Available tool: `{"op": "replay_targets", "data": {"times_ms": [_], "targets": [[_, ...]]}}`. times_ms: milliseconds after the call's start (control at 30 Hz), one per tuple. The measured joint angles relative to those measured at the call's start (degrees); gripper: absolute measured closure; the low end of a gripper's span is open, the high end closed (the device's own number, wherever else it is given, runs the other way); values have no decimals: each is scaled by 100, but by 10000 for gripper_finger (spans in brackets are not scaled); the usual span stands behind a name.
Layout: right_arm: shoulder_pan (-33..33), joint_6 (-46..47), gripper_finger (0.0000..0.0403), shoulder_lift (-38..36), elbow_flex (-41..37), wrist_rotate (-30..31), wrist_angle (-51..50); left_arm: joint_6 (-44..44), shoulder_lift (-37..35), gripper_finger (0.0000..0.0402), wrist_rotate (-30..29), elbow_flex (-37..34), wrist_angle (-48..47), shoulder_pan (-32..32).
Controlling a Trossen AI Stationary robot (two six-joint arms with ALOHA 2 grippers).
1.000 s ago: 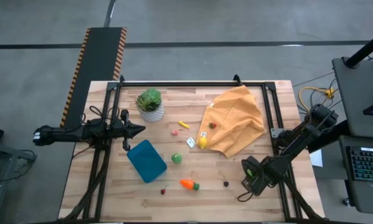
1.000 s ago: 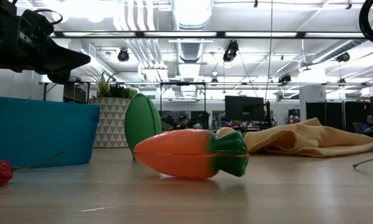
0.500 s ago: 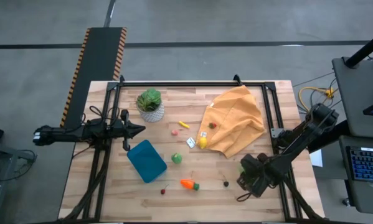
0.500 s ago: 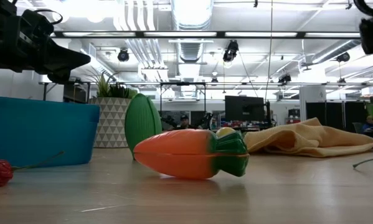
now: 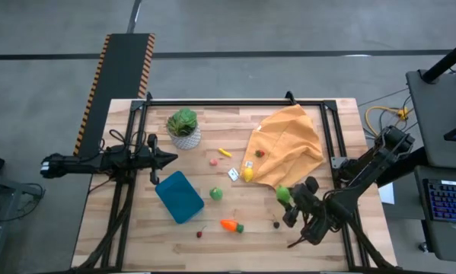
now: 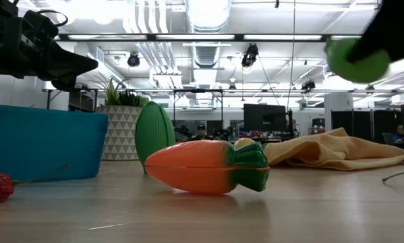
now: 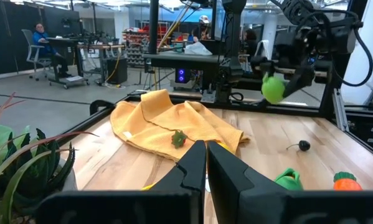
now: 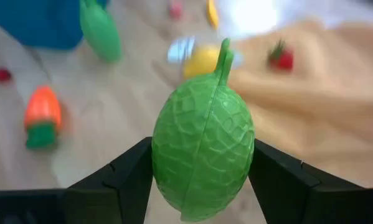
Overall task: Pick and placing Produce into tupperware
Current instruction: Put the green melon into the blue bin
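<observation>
A wooden-slat table (image 5: 136, 236) ringed by a black frame stands on a grey concrete floor, with an open workshop behind it: white ceiling ducts, hanging lights, dark monitors, and a person seated at a desk far off in the left wrist view. Largest on the table is the orange cloth (image 5: 288, 148), rumpled at the far right, a small red piece of produce lying on it. A leafy plant in a white patterned pot (image 5: 183, 128) sits at the far left. The teal tupperware (image 5: 179, 196), shallow with rounded corners, lies near the middle-left, nothing visible inside it.

The right gripper (image 5: 287, 199) hangs above the table's near right part, just off the cloth's near edge, its fingers clamped on either side of a green melon-like fruit (image 8: 203, 155) with a netted, veined skin and a short stem. The left gripper (image 5: 170, 158) waits above the table just beyond the tupperware, its fingers pressed together.

Loose produce lies between them: an orange carrot with green top (image 5: 231, 225) at the near edge, a green piece (image 5: 215, 193) beside the tupperware, a yellow fruit (image 5: 247, 174) at the cloth's edge. No writing can be read on anything.
</observation>
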Motion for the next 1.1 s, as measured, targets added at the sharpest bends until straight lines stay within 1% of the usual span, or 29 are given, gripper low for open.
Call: {"op": "replay_targets", "data": {"times_ms": [167,533,700,967,1100], "targets": [[0,-223,177,-70,-16,786,2,-1,0,402,1,2,0,2],[0,-638,177,-303,-145,1708,32,-2,0,402,1,2,-2,2],[0,-717,177,-314,-159,1824,53,-2,0,402,1,1,0,1],[0,-714,177,-316,-158,1760,345,-2,0,402,1,0,0,2],[-15,-499,177,-316,-109,1427,616,-2,0,402,1,0,-2,1]]}}
